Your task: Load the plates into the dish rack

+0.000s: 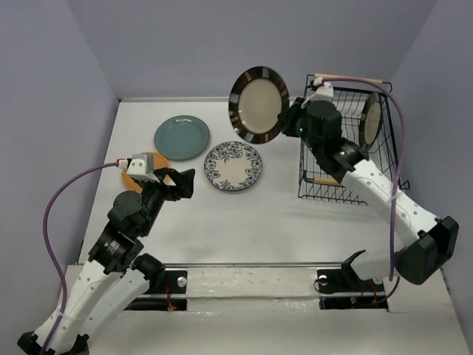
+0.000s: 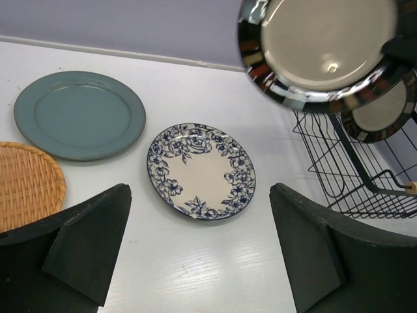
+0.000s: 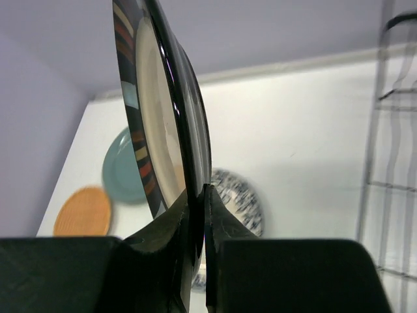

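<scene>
Striped-rim plate (image 1: 259, 104) round, glossy; dish rack (image 1: 332, 191) black wire, rectangular.

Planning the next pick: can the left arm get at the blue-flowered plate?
Probably yes: the left tool is open and the blue-flowered plate lies bare just ahead of it, nothing between.

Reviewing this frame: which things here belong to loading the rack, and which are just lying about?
Job:
striped plate held in the right gripper
second striped plate standing in the dish rack
teal plate, floral plate and orange-tan plate on the table

Lying about:
no stray object shows; only the arms' purple cables
</scene>
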`<action>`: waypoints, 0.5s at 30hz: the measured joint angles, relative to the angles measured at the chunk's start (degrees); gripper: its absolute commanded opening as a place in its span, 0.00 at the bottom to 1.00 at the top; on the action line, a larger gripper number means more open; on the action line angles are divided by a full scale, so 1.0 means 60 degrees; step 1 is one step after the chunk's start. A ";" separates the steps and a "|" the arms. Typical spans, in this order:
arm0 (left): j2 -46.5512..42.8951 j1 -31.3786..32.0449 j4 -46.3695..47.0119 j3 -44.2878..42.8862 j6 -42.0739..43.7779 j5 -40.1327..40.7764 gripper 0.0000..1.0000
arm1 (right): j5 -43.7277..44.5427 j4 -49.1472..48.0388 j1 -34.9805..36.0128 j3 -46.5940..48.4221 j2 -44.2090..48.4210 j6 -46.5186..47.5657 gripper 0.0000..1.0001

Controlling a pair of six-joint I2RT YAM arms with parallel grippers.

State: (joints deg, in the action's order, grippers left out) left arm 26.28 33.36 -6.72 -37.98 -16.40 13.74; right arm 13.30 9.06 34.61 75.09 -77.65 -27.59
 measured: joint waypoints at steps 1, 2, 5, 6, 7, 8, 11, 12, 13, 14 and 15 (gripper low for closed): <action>-0.0004 0.0044 0.0000 0.0000 0.0000 0.0000 0.99 | 0.0219 0.0066 -0.0178 0.0178 0.0076 0.0149 0.07; -0.0007 0.0073 0.0000 0.0000 0.0004 -0.0015 0.99 | 0.0488 0.0160 -0.0433 0.0415 0.0182 0.0328 0.07; -0.0040 0.0182 0.0000 0.0000 0.0000 -0.0026 0.99 | 0.1202 0.0681 -0.1315 0.1228 0.0266 0.1089 0.07; -0.0047 0.0208 0.0000 0.0000 0.0004 -0.0029 0.99 | 0.1413 0.0856 -0.1636 0.1486 0.0255 0.1362 0.07; -0.0058 0.0251 0.0000 0.0000 0.0004 -0.0029 0.99 | 0.1530 0.1009 -0.1967 0.1705 0.0222 0.1588 0.07; -0.0069 0.0299 0.0000 0.0000 0.0004 -0.0026 0.99 | 0.1621 0.1147 -0.2208 0.1851 0.0200 0.1785 0.07; -0.0091 0.0375 0.0000 0.0000 0.0004 -0.0029 0.99 | 0.2222 0.1585 -0.2954 0.2244 0.0055 0.2521 0.07; -0.0091 0.0401 0.0000 0.0000 0.0004 -0.0022 0.99 | 0.2441 0.1690 -0.3136 0.2364 -0.0051 0.2747 0.07; -0.0087 0.0430 -0.0004 0.0000 0.0004 -0.0018 0.99 | 0.2685 0.1770 -0.3304 0.2488 -0.0182 0.3082 0.07; -0.0087 0.0455 0.0000 0.0000 0.0007 -0.0022 0.99 | 0.2976 0.1851 -0.3413 0.2659 -0.0361 0.3493 0.07; -0.0087 0.0488 0.0000 0.0000 0.0007 -0.0015 0.99 | 0.3337 0.1883 -0.3566 0.2849 -0.0627 0.3927 0.07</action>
State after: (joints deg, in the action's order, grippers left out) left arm 25.76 36.29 -6.72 -37.98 -16.36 13.65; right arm 33.32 20.36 13.21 92.18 -81.41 -4.03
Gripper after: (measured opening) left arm 0.990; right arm 0.120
